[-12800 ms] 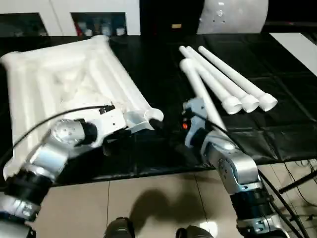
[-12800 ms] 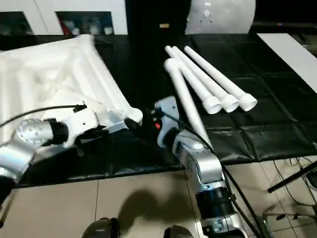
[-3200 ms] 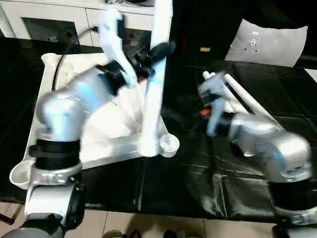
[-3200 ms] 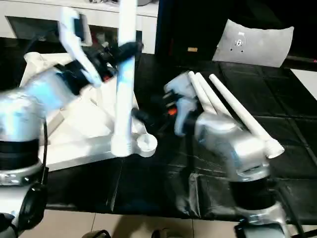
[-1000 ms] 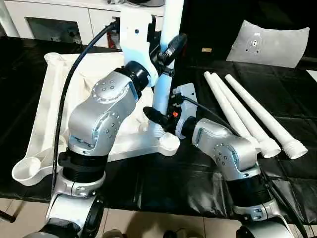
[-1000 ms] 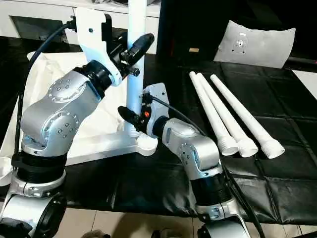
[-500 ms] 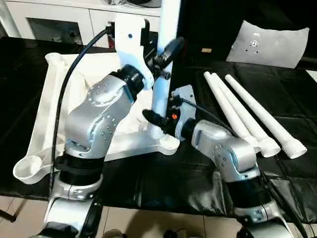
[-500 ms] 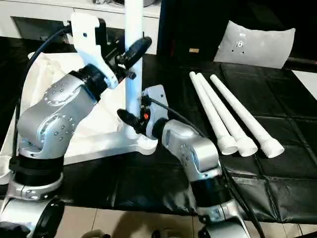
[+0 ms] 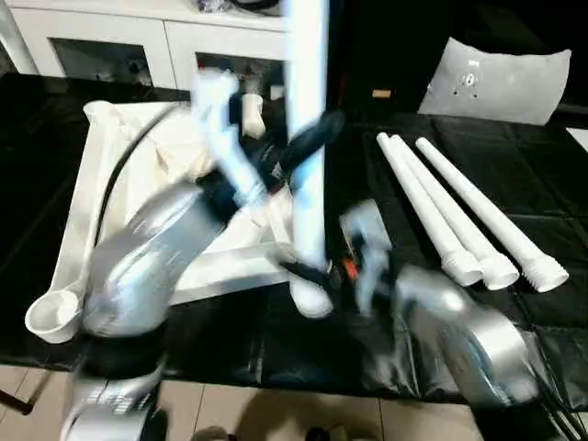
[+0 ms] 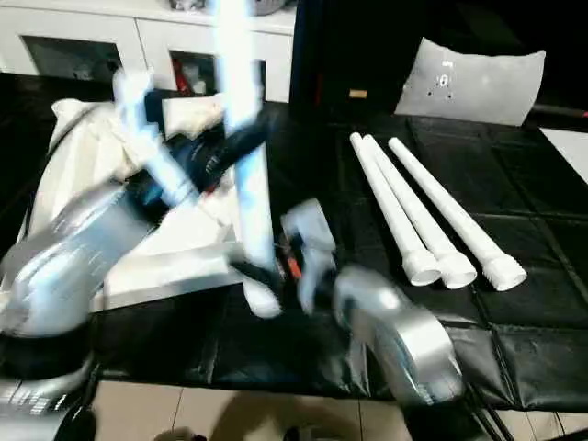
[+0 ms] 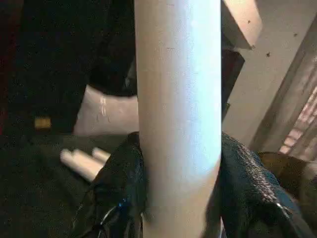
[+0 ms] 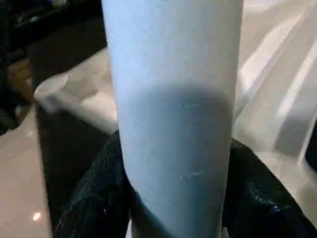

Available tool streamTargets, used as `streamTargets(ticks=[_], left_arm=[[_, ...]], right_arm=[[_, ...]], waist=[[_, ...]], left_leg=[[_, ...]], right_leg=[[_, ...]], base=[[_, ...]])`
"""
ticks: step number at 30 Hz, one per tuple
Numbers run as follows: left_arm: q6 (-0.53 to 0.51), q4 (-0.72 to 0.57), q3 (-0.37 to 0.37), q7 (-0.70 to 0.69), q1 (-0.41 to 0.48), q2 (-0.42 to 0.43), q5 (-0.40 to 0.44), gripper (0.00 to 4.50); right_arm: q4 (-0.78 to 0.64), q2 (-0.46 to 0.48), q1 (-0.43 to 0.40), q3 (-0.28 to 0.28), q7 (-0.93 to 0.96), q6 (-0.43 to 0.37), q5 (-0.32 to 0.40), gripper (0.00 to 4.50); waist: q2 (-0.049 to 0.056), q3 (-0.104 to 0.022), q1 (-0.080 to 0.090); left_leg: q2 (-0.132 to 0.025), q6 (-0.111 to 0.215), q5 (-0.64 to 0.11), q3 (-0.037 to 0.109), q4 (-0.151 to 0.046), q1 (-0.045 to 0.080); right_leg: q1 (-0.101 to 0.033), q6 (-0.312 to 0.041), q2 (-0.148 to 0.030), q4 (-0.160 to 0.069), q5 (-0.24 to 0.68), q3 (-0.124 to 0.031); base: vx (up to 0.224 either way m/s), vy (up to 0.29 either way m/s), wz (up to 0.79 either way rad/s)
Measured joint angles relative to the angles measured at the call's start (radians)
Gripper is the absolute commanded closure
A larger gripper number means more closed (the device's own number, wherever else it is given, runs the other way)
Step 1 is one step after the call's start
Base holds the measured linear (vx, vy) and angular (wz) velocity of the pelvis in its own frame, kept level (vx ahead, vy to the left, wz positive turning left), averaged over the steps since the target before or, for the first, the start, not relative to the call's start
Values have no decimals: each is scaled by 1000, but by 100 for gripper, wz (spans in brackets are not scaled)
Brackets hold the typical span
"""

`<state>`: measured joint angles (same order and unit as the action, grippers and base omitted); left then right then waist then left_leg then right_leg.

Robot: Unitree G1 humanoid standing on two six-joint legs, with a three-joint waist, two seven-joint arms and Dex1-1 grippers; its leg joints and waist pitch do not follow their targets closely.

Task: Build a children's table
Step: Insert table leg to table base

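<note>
The children's table top [image 9: 78, 207] lies upside down on the black table, ribs up, with a round corner socket [image 9: 48, 317] at its near left. One white leg [image 9: 308, 138] stands upright at the top's near right corner. Blur hides whether its lower end sits in a socket. My left gripper [image 9: 310, 138] is shut on the leg partway up. In the left wrist view its black fingers [image 11: 121, 188] wrap the leg [image 11: 178, 109]. My right gripper [image 9: 308, 274] is shut on the leg near its base. Its fingers [image 12: 94, 198] clasp the leg [image 12: 173, 99] in the right wrist view.
Three more white legs [image 9: 459, 220] lie side by side on the black mat to the right, threaded ends toward me. A grey cushion-like panel [image 9: 510, 83] leans at the back right. White cabinets [image 9: 138, 41] stand behind the table. The table's front edge borders tiled floor.
Both arms are blurred with motion. The leg's lower end has shifted toward me and slightly right, my left forearm has swung lower, and my right arm has moved right. The three lying legs stay put.
</note>
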<state>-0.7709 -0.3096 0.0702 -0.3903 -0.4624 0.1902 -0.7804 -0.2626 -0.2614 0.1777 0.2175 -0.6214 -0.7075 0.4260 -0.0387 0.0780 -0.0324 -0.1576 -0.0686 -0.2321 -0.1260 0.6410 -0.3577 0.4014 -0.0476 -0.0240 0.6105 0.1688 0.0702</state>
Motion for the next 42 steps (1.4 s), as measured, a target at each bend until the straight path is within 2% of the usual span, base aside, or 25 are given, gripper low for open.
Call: streamTargets(ticks=[3, 7, 8, 10, 17, 25, 29, 30, 34, 36, 37, 38, 39, 42], left_arm=[[-19, 3, 3, 0, 79, 0, -17, 210], [-1, 20, -3, -2, 133, -2, -14, 210], [3, 29, -1, -5, 142, -6, -20, 210], [6, 49, 13, -9, 153, -11, -41, 210], [-10, 141, 87, -9, 190, -39, -123, 210], [-10, 155, 90, 2, 186, -32, -144, 210], [89, 110, 9, -44, 180, 6, -76, 210], [154, 84, -35, -68, 170, 23, -32, 210], [245, -2, -119, -108, 102, 76, 80, 210], [278, -11, -117, -112, 77, 133, 152, 199], [288, -14, -127, -121, 67, 133, 160, 178], [299, -22, -136, -128, 60, 133, 173, 178], [319, -31, -142, -138, 52, 138, 190, 152], [365, -36, -143, -153, 24, 170, 247, 136]], right_arm=[[-7, -54, -46, 19, -23, -15, -1, 256], [-7, -77, -65, 28, -39, -28, -4, 256], [-7, -87, -66, 28, -42, -29, -4, 256], [-7, -101, -68, 28, -45, -29, -4, 256], [-7, -126, -72, 28, -66, -39, 2, 256], [-5, -133, -61, 27, -73, -43, 4, 256], [2, -134, -49, 27, -74, -32, 0, 256], [11, -129, -34, 27, -72, -28, -3, 256], [4, -117, 13, 25, -73, -14, 0, 256], [-19, -115, 18, -7, -75, -5, 16, 256], [-21, -120, 22, -11, -77, -4, 16, 256], [-25, -118, 24, -12, -78, -3, 17, 256], [-34, -115, 25, -15, -78, 3, 18, 256], [-48, -109, 42, -40, -74, 20, 35, 256]], waist=[[2, 0, 0], [5, -1, 2], [8, -3, 2], [15, -7, 4], [15, -8, 2], [15, -8, 0], [14, -8, 0], [14, -8, 0], [14, -8, 0], [16, -9, 2], [16, -9, 1], [16, -9, 1], [17, -9, 1], [17, -9, 1]], left_leg=[[0, 1, 0, 0, 0, -1], [0, 2, 1, 0, 0, -1], [-1, 2, 1, 0, 0, 0], [-2, 4, 2, 0, -3, 0], [-2, 6, 1, 0, -4, -1], [-2, 6, 0, 0, -9, -2], [-2, 6, 0, 0, -10, -2], [-2, 6, 0, -1, -10, -2], [-2, 6, 1, -2, -10, -1], [-3, 6, 1, -2, -10, 0], [-3, 6, 1, -2, -10, 0], [-3, 6, 1, -2, -10, -1], [-3, 6, 1, -2, -10, -1], [-3, 6, 1, -2, -10, -1]], right_leg=[[0, 0, 0, -2, 0, 0], [-1, 1, 0, -5, 0, 2], [-3, 1, 0, -9, 0, 3], [-5, 2, 0, -17, -1, 5], [-5, 4, 0, -19, -2, 5], [-4, 4, 0, -18, -2, 5], [-4, 4, 0, -18, -2, 5], [-4, 4, 0, -18, -2, 5], [-4, 4, 0, -16, -2, 5], [-4, 4, 0, -15, -2, 5], [-4, 4, 0, -15, -2, 4], [-4, 4, 0, -16, -2, 4], [-4, 4, 0, -16, -2, 4], [-4, 3, 0, -15, -2, 4]], base=[[0, 0, 0], [0, 0, 0], [0, 0, 0], [0, 0, 0], [0, 0, 0], [0, 0, 0], [0, 0, 0], [0, 0, 0], [0, 0, 0], [0, 0, 0], [0, 0, 0], [0, 0, 0], [0, 0, 0], [0, 0, 0]])
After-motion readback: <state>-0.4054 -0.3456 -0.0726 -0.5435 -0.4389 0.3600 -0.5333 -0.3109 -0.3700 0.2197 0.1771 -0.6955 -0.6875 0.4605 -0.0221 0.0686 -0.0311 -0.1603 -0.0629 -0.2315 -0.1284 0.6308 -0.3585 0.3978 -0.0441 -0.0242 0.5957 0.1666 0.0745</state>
